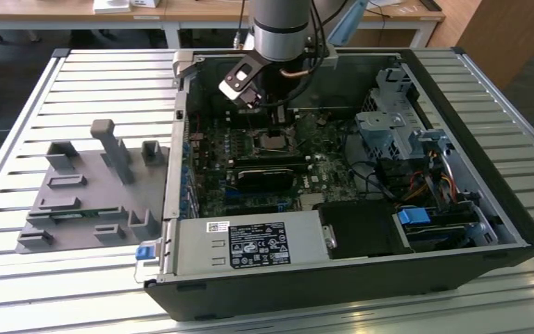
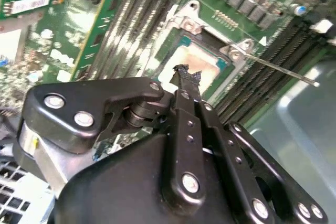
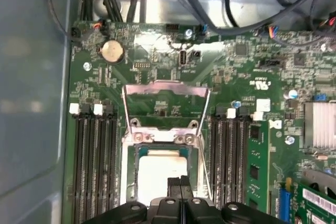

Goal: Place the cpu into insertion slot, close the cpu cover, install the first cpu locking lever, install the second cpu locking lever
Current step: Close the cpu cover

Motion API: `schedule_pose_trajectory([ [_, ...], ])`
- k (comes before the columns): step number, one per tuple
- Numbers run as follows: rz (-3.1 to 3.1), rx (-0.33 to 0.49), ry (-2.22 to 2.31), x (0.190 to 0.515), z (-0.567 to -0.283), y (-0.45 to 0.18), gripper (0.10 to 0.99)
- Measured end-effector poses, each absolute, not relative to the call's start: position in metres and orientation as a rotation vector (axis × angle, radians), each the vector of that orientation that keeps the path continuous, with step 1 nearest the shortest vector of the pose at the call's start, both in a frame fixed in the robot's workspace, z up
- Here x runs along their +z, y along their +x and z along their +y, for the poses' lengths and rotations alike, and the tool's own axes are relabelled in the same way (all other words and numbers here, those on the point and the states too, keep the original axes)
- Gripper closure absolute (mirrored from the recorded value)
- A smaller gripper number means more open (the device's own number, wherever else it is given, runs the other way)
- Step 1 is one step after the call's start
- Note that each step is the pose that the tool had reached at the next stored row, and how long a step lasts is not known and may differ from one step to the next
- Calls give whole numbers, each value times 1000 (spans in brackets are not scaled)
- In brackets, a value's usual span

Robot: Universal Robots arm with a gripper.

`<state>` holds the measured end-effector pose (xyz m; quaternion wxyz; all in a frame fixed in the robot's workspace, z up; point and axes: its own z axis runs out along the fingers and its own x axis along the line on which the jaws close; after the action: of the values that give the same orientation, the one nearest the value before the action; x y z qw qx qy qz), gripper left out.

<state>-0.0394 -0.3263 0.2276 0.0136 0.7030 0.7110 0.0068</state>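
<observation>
The cpu [image 3: 157,174], a pale tan square, lies flat in the insertion slot [image 3: 130,182], whose silver rim shows around it; both also appear in the second wrist view, cpu [image 2: 205,61] and insertion slot [image 2: 184,22]. The cpu cover [image 3: 165,91], a thin silver windowed frame, stands swung open on its hinge beyond the slot. A thin locking lever [image 2: 281,70] sticks out free beside the slot. My gripper [image 3: 179,184] is shut with nothing between its fingers, tips right over the cpu's face; contact cannot be told. From outside, the gripper [image 1: 274,124] hangs just above the insertion slot [image 1: 272,142].
Long black memory slots [image 3: 94,166] flank the socket on both sides. A long black block [image 1: 265,174] lies just in front of it. The power supply [image 1: 248,245], drive cage [image 1: 392,132] and cables [image 1: 434,184] crowd the case. A grey fixture plate [image 1: 91,188] sits outside.
</observation>
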Motion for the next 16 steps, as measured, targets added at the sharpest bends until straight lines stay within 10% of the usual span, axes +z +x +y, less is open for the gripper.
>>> schedule_pose_trajectory([
  [16,2290,77,2180,254,-328,-39,980],
])
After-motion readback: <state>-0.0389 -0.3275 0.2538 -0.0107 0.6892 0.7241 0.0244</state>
